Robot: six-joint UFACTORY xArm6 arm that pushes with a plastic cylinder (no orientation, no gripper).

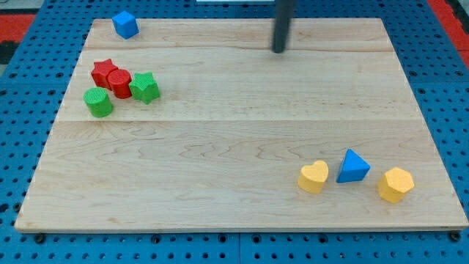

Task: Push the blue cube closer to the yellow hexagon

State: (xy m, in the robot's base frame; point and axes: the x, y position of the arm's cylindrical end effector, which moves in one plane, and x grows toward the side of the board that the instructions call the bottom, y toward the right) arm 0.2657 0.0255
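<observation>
The blue cube (124,24) sits at the view's top left corner of the wooden board. The yellow hexagon (396,184) lies at the view's bottom right, far from the cube. My tip (279,50) rests on the board near the view's top middle, well to the right of the blue cube and far above the yellow hexagon. It touches no block.
A red star (103,71), a red cylinder (119,83), a green star (145,87) and a green cylinder (98,102) cluster at the left. A yellow heart (314,177) and a blue triangle (353,167) lie left of the hexagon. The board (234,139) rests on blue pegboard.
</observation>
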